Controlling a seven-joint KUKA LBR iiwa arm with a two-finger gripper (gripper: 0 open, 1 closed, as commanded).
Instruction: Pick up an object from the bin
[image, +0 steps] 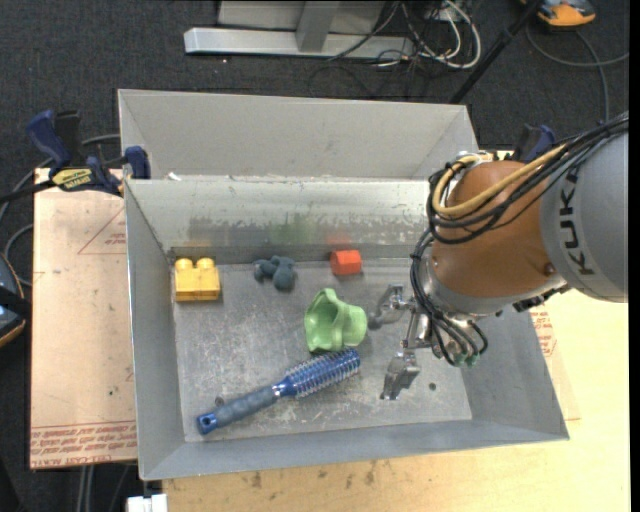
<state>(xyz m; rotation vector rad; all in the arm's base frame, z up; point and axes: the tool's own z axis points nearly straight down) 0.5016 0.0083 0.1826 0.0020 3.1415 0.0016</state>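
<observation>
My gripper (394, 342) hangs low over the right part of the bin floor, open, with one fingertip (388, 303) toward the back and the other (400, 380) toward the front. Only bare floor lies between them. A crumpled green soft thing (333, 320) lies just left of the gripper, close to the rear fingertip but apart from it. A blue hairbrush (285, 388) lies slantwise in front of the green thing, its bristled head pointing toward the front fingertip.
A small orange-red cube (346, 262) sits by the back wall. Left of it lie a dark grey-blue lump (276, 271) and a yellow building brick (197, 279). The arm with its orange cover and cables looms over the bin's right side.
</observation>
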